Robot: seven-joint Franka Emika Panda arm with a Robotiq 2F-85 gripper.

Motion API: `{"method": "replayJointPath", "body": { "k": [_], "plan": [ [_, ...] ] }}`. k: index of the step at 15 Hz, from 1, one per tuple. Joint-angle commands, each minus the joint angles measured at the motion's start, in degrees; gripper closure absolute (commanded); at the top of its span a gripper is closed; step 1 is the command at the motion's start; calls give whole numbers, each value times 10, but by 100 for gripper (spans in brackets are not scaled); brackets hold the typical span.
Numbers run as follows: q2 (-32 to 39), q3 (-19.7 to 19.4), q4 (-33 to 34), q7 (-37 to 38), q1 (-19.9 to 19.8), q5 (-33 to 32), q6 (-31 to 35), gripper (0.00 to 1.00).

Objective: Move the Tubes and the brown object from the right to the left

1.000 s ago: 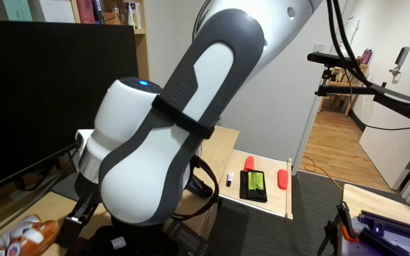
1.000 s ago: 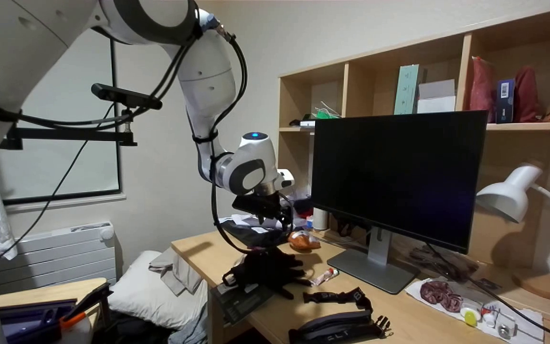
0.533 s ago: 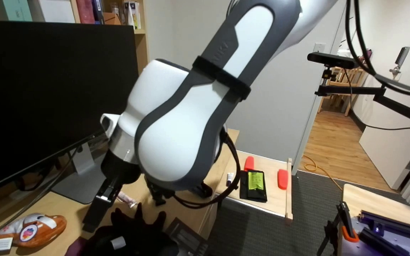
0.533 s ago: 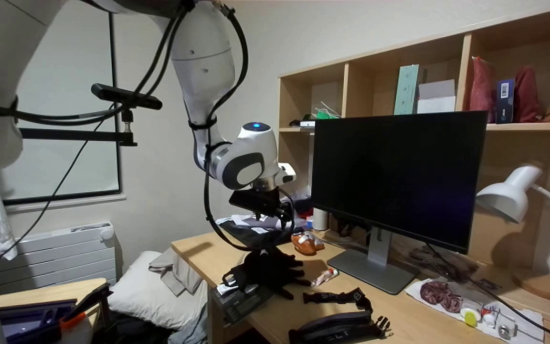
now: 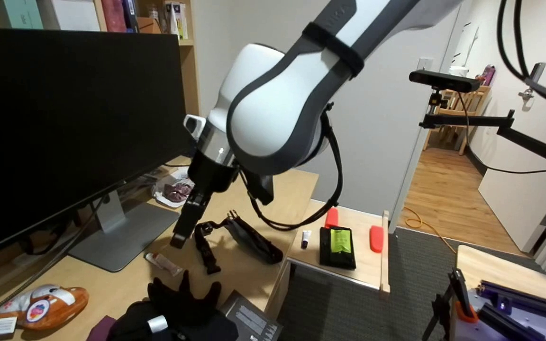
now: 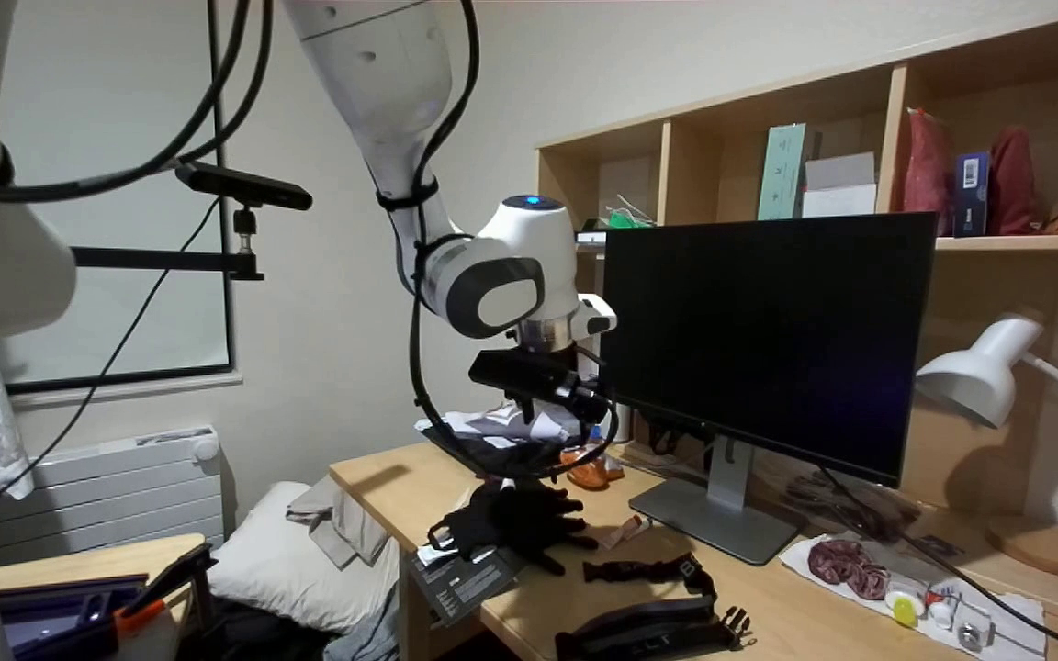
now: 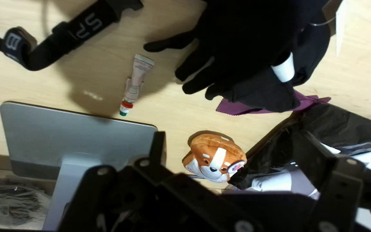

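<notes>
While the arm (image 5: 273, 113) hangs over the desk (image 5: 112, 290), the claw (image 7: 232, 145) has its jaws apart, up above the wood. Tubes (image 7: 134, 83) lie together between monitor base (image 7: 76, 132) and black glove (image 7: 233, 42), capped ends toward the base. Brown plush (image 7: 216, 158) sits on the desk too, well apart from the tubes, just beside black plastic (image 7: 343, 125); can't tell if they touch. Black strap (image 7: 66, 38) lies near the tubes.

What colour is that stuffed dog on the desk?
The plush dog is orange-brown and white, seen best in the wrist view.
</notes>
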Motion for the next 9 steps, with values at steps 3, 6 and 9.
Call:
{"method": "replayJointPath", "body": {
  "k": [3, 6, 9],
  "plan": [
    [-45, -12, 14, -74, -33, -49, -34, 0],
    [-35, -19, 19, -58, -27, -53, -18, 0],
    [-35, -29, 26, -60, -21, -64, -18, 0]
  ]
}}
